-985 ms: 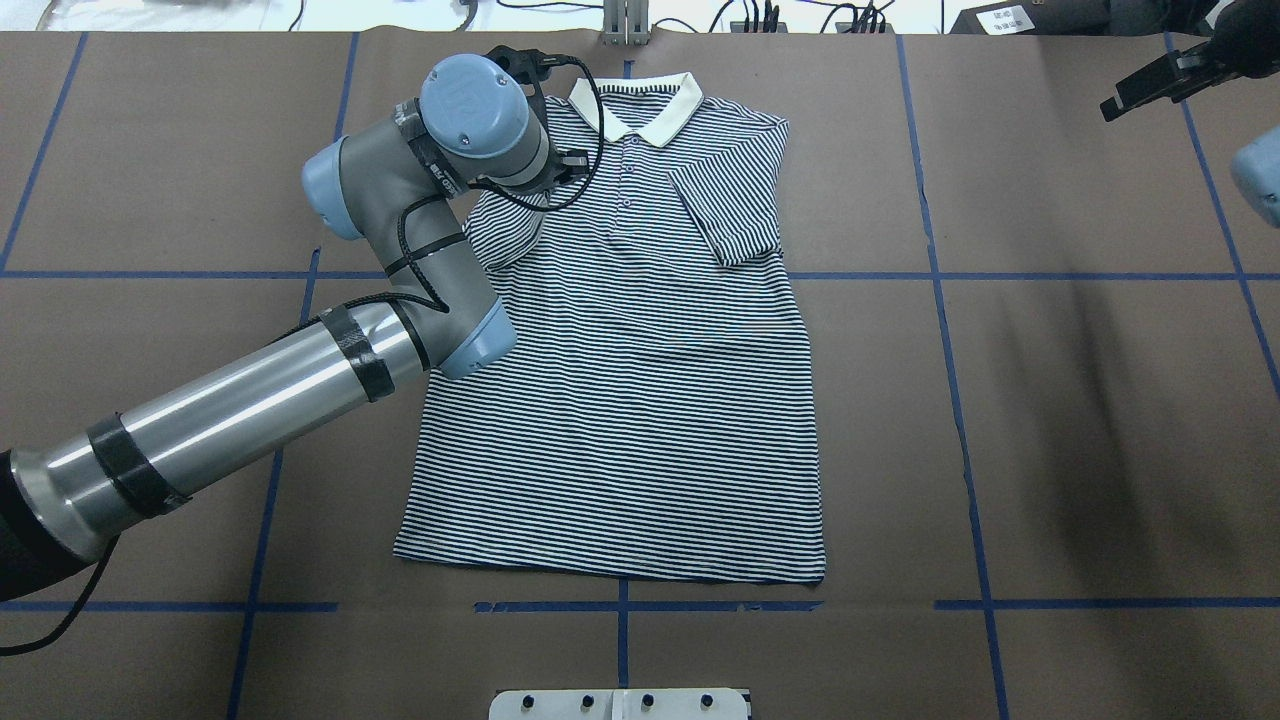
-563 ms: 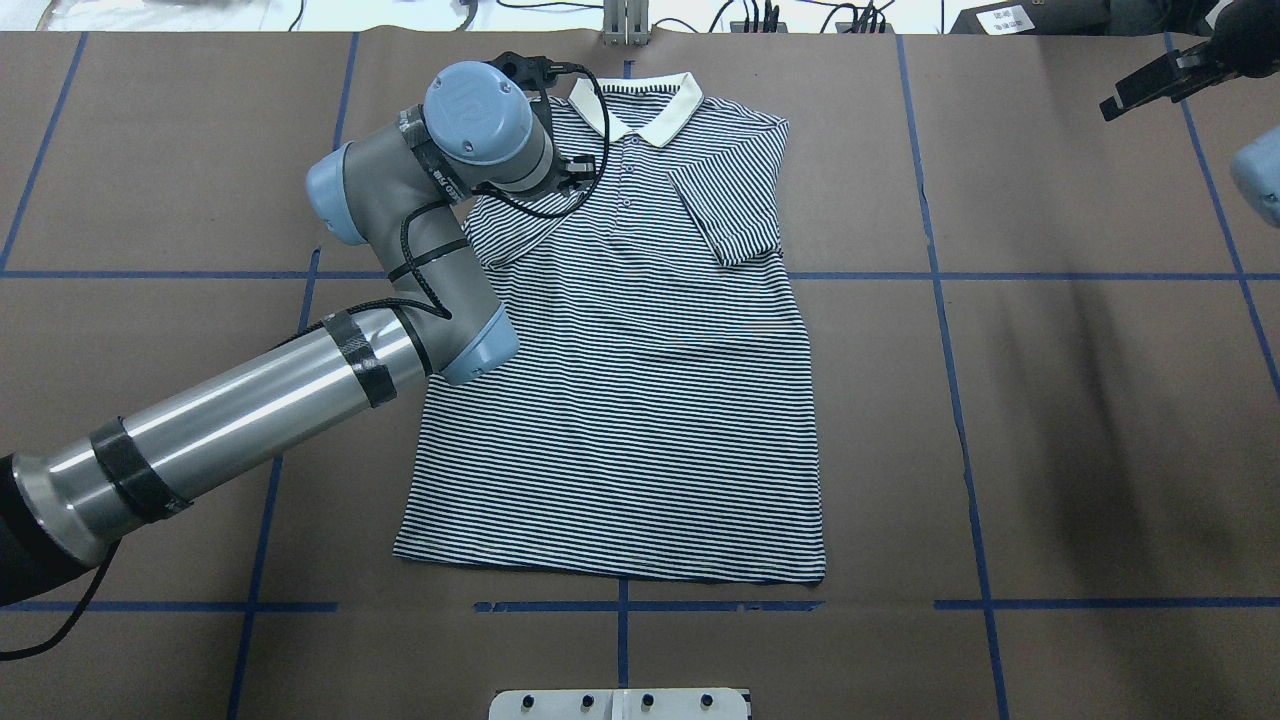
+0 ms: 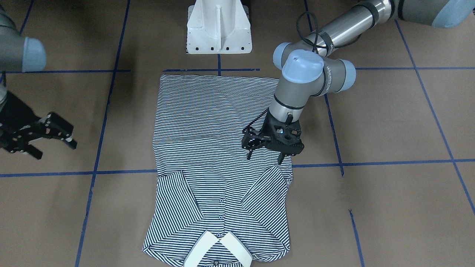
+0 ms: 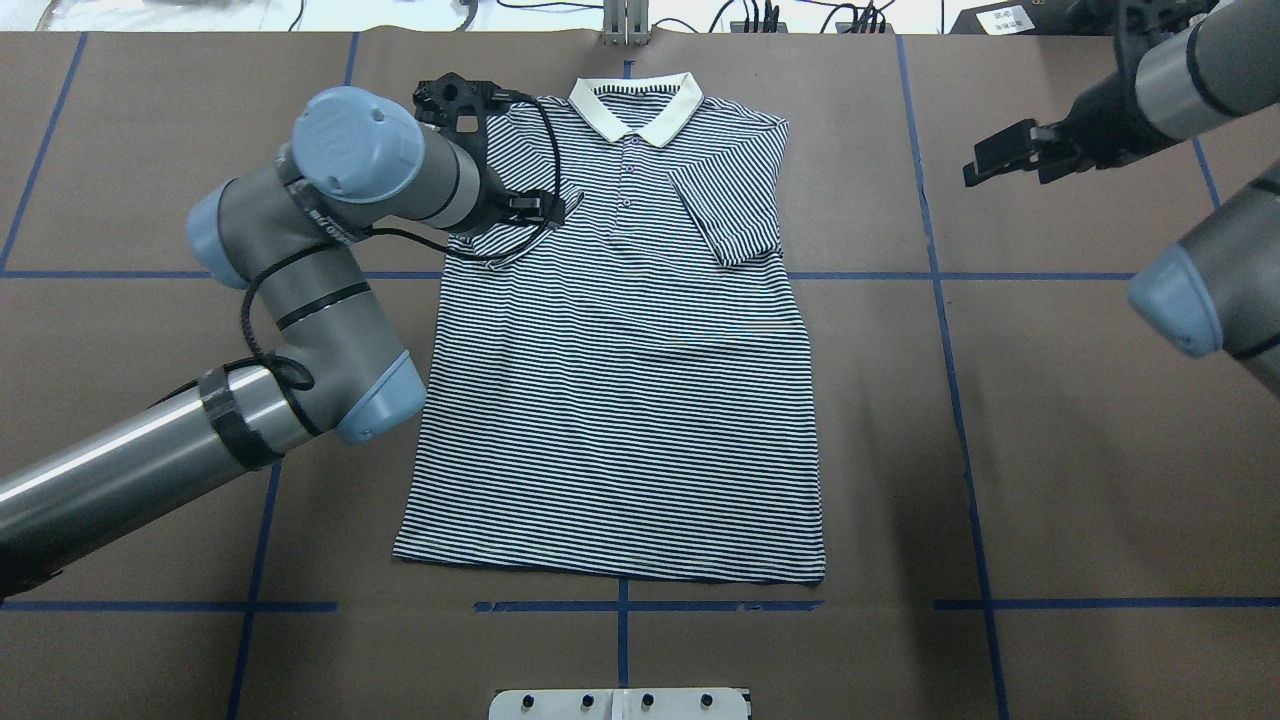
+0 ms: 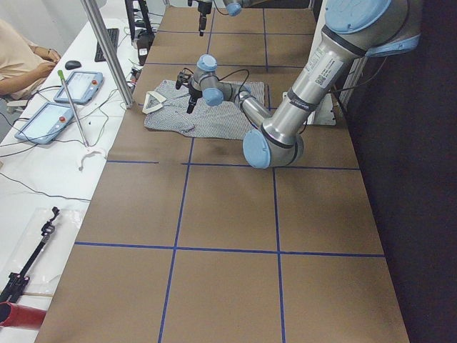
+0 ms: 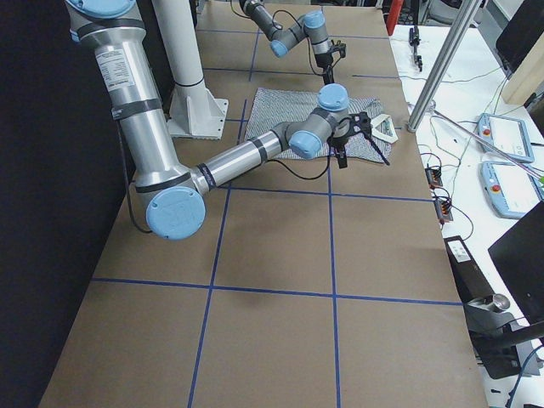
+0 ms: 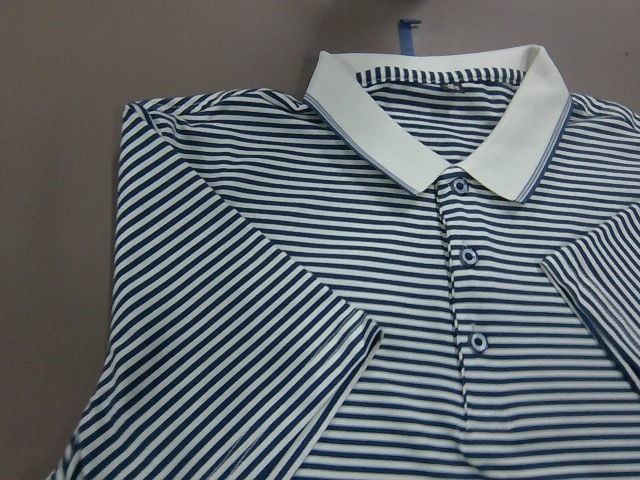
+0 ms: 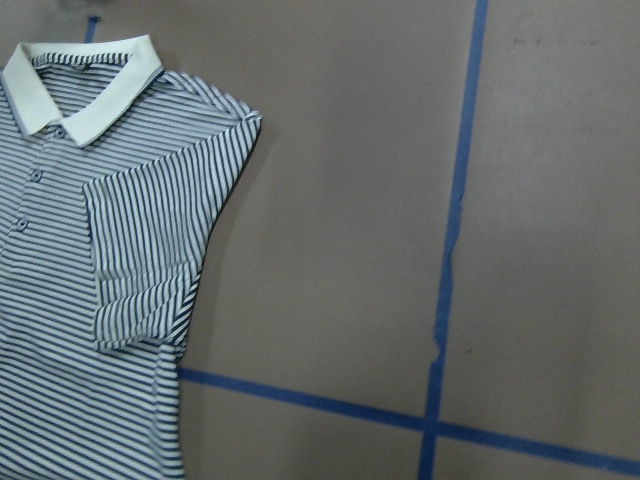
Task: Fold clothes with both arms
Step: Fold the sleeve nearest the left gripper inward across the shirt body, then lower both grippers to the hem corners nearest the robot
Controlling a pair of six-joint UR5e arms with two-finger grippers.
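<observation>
The polo shirt lies flat and face up on the brown table. Both sleeves are already turned in over the chest, and the body folds all seem left to do. The left gripper hovers over the shirt near its edge, just beside the folded sleeve, fingers apart and empty. The front-facing view shows this; so do the side views. The right gripper hangs well clear of the shirt, fingers likewise spread.

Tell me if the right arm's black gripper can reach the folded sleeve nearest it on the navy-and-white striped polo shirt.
Probably yes. The right gripper hangs over the brown table beside the shirt, with nothing between it and that sleeve; the left gripper is across the shirt.
</observation>
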